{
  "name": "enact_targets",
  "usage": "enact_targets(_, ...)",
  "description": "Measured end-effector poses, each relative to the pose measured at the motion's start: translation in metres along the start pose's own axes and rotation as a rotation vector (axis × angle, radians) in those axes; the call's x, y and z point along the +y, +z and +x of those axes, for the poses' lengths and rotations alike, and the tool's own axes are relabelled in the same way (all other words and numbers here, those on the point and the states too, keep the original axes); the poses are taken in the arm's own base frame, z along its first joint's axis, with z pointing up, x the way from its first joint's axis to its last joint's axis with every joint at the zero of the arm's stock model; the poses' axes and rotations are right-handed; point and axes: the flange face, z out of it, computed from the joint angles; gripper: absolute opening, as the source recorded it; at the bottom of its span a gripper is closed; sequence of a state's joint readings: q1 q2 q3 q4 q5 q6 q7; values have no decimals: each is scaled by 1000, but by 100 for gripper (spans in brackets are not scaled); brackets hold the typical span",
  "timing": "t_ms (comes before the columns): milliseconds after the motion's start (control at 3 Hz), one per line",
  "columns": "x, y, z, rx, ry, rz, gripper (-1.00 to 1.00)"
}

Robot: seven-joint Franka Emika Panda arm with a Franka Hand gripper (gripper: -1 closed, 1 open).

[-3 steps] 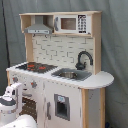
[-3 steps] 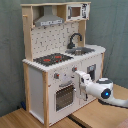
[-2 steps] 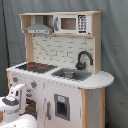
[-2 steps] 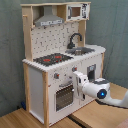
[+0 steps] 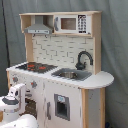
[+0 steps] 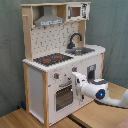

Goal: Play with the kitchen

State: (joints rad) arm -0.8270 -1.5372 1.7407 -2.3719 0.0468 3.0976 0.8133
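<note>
Second exterior view shows the gripper at the kitchen front — finger state unclear — hiding the oven door's right edge.

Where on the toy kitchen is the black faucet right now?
In both exterior views the faucet stands at the back of the steel sink, beside the hob and below the microwave.

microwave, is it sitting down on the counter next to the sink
No, the microwave sits in the top shelf of the kitchen, well above the sink and faucet.
</note>
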Motion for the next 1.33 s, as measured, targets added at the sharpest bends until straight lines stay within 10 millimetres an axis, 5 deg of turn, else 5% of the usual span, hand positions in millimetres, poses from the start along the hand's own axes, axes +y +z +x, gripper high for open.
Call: enact_targets(1333,-24,-82,16,-37,28,-99,-100)
